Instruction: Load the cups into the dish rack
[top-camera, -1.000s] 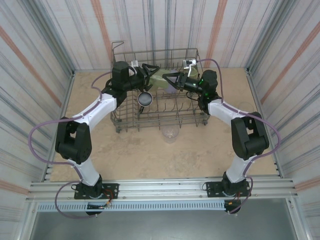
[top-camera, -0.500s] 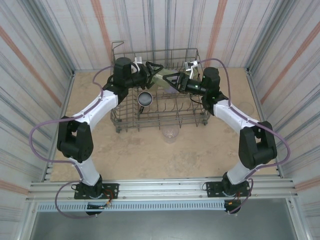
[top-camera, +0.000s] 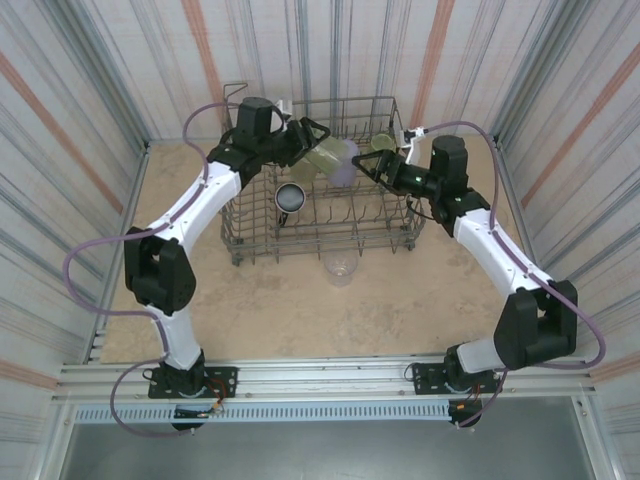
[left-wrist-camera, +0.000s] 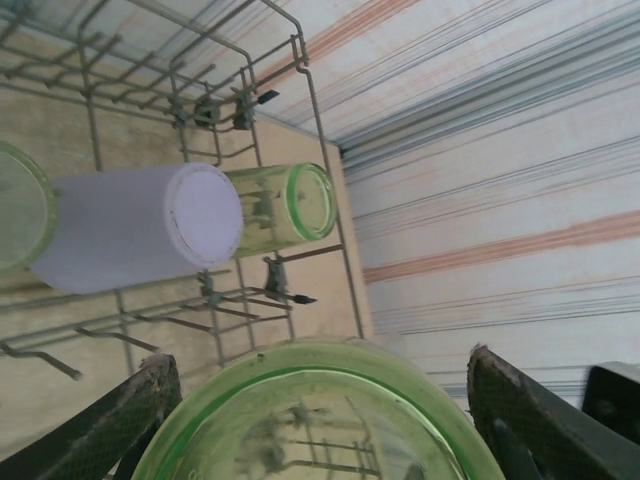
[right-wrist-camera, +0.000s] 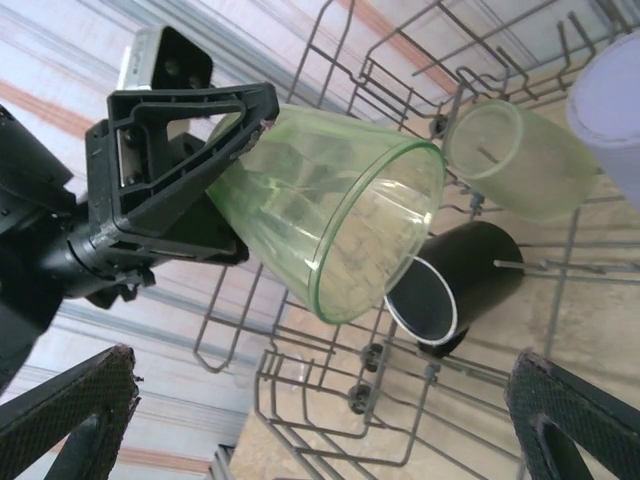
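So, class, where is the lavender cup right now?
In the top view the lavender cup stands upside down in the dish rack, far middle, beside a yellow-green cup.

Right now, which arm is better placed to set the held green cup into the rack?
Left. The left hand grips the green cup above the dish rack; the right hand is open, empty.

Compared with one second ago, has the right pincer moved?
Yes. In the top view the right pincer has drawn back to the right, from over the middle of the rack toward its right wall.
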